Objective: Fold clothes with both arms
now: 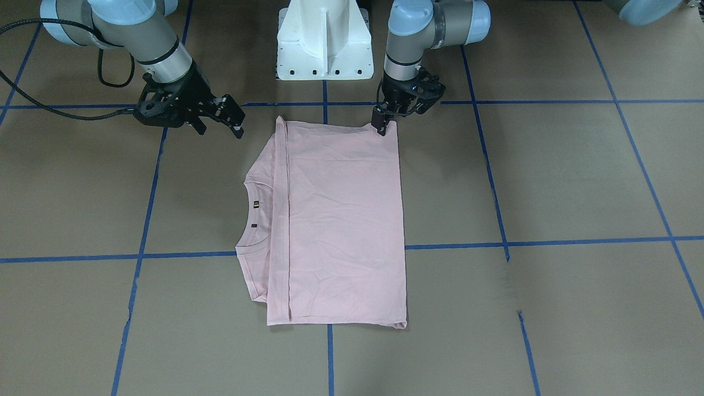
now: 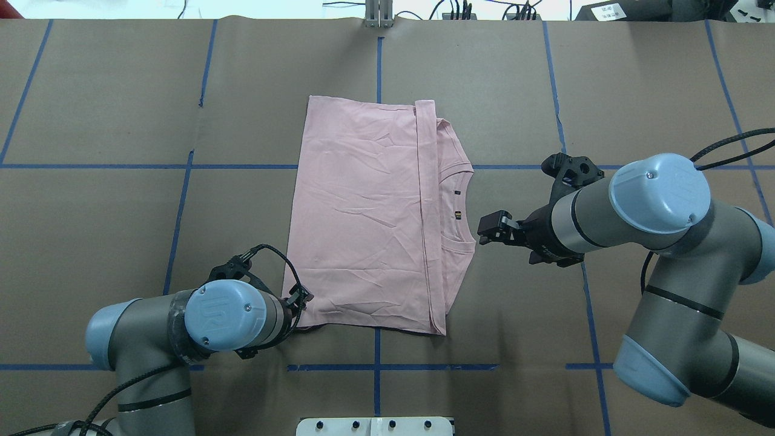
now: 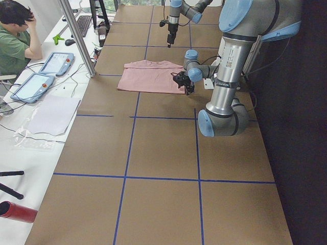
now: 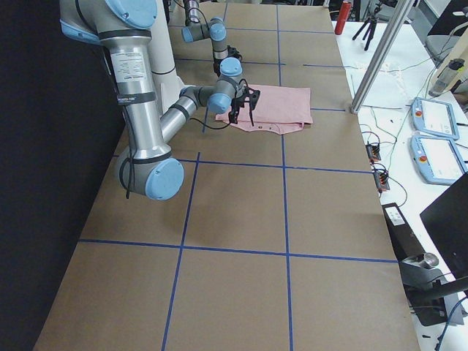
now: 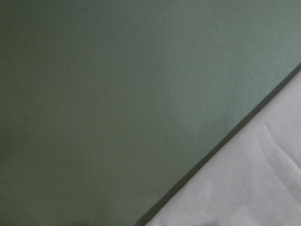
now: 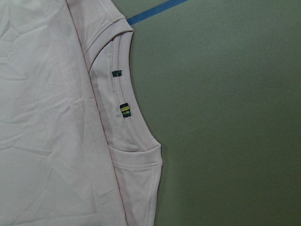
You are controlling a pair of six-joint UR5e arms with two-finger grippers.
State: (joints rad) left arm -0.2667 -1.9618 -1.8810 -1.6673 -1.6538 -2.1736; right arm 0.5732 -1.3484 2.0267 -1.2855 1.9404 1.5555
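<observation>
**A:** Where does the pale pink T-shirt (image 1: pixel 341 220) lie?

**B:** Flat on the brown table (image 1: pixel 550 181), folded over itself, its collar (image 6: pixel 123 101) showing past the fold.

**A:** And the left gripper (image 1: pixel 381 127)?

**B:** At a T-shirt corner on the side away from the collar, fingers touching the cloth. Whether they clamp it cannot be told.

**A:** The right gripper (image 1: pixel 220 130)?

**B:** Off the T-shirt's collar side, clear of the cloth, fingers spread wide.
</observation>
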